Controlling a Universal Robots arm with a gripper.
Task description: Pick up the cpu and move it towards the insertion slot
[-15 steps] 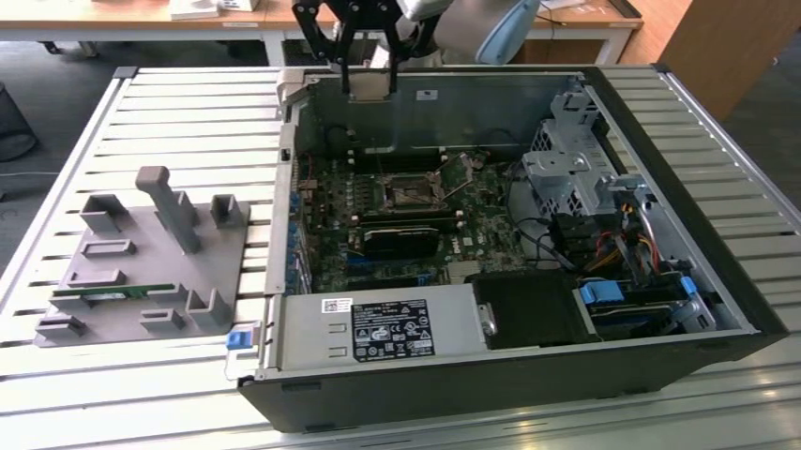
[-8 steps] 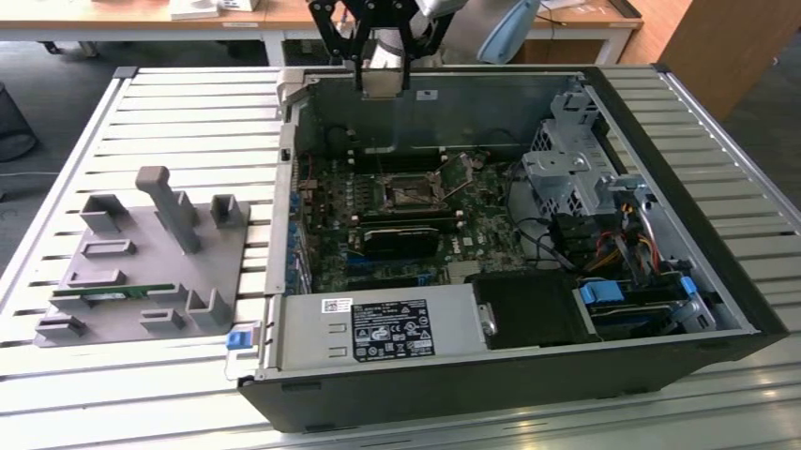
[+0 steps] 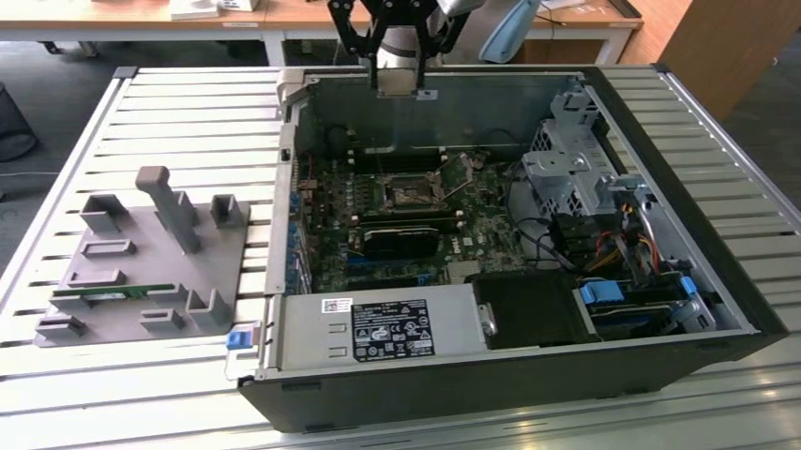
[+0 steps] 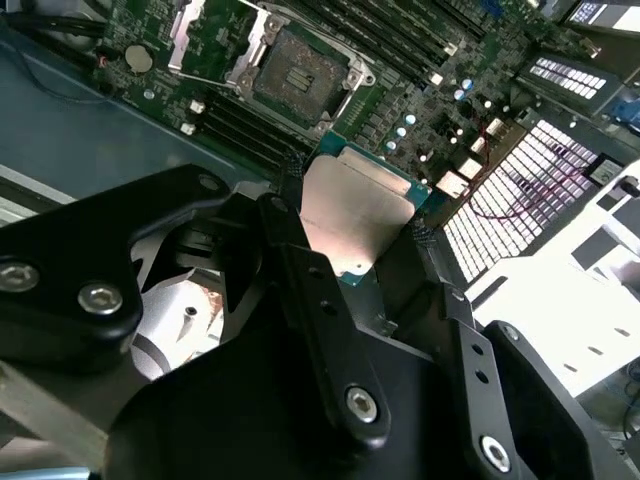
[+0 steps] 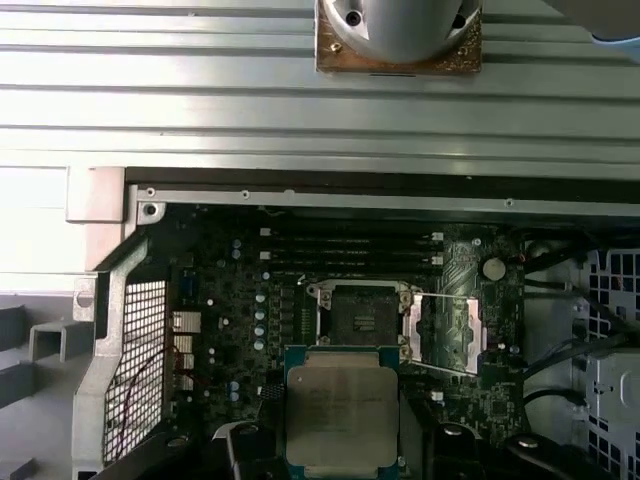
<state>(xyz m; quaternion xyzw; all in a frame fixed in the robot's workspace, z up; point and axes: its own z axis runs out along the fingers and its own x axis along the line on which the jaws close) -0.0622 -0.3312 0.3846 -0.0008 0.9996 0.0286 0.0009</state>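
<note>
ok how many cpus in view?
1. The cpu sits gripped in the jaws of the gripper, held above the open case with the empty insertion slot below. Others may be hidden.

open air above the insertion slot [image 5: 361, 321], case wall [image 3: 426, 94] behind, drive cage [image 3: 569, 173] beside

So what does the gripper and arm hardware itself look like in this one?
The gripper is matte black, built of angular linkage bars joined by silver screws, over a pale metal body. In the exterior view its black linkages flank a silvery-grey centre.
</note>
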